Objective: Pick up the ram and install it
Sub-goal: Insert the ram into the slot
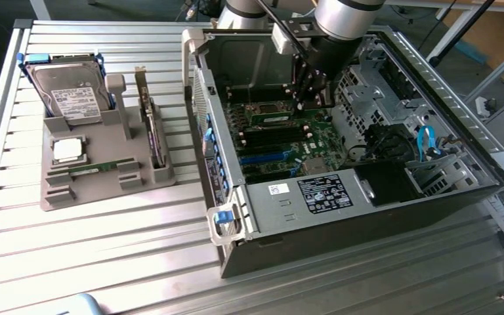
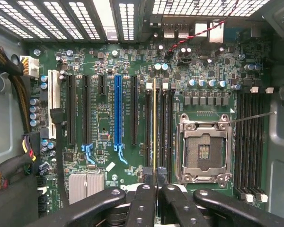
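Table (image 1: 103, 262), exterior view's left to right:

1. A grey holder tray (image 1: 94, 190) lies near the table's left edge. A hard drive (image 1: 75, 88) stands in the tray's far corner, and a processor chip (image 1: 68, 149) lies by its left edge. A second memory stick (image 1: 94, 168) stands on its long edge near the tray's middle. An expansion card (image 1: 151, 128) stands upright along the tray's right edge.
2. An open computer case (image 1: 348, 223) lies on its side just beside the tray. The arm reaches down into it, with the gripper (image 1: 312, 98) over the motherboard's far half.

Motherboard (image 2: 102, 127), wrist view:

3. A blue expansion slot (image 2: 117, 111) is well apart from the open processor socket (image 2: 202, 149). A bank of black memory slots (image 2: 161, 123) runs between them.
4. The gripper (image 2: 155, 178) is pinching the ram (image 2: 154, 123), its fingers (image 2: 143, 194) pressed against both faces. The stick shows edge-on, parallel with the memory slots and directly over that bank. I cannot tell whether it is seated in a slot.
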Tool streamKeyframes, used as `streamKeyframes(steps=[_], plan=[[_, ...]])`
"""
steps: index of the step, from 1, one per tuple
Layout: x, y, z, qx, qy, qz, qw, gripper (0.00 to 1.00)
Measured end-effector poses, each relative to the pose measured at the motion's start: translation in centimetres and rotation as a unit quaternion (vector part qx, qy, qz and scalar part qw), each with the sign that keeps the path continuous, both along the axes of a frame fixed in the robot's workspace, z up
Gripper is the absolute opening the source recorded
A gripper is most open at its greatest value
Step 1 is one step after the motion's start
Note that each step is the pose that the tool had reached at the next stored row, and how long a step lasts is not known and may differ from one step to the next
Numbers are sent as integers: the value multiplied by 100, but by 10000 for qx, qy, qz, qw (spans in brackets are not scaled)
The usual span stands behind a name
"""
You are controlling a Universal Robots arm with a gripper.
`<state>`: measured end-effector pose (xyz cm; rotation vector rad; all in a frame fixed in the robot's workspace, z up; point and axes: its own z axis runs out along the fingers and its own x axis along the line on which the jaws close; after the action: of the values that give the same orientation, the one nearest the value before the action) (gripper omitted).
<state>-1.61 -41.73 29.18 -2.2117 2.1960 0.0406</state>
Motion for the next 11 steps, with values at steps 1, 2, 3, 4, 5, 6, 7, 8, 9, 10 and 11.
streamKeyframes(steps=[1,2,3,4,5,6,7,8,9,10,11], plan=[[0,0,0,0,0,0,10000,12],[1,0,0,0,0,0,10000,12],[5,0,0,0,0,1,10000,12],[10,0,0,0,0,1,10000,12],[17,0,0,0,0,0,10000,12],[25,0,0,0,0,0,10000,12],[34,0,0,0,0,0,10000,12],[39,0,0,0,0,0,10000,12],[40,0,0,0,0,0,10000,12],[40,0,0,0,0,-3,10000,12],[40,0,0,0,0,-9,10000,12]])
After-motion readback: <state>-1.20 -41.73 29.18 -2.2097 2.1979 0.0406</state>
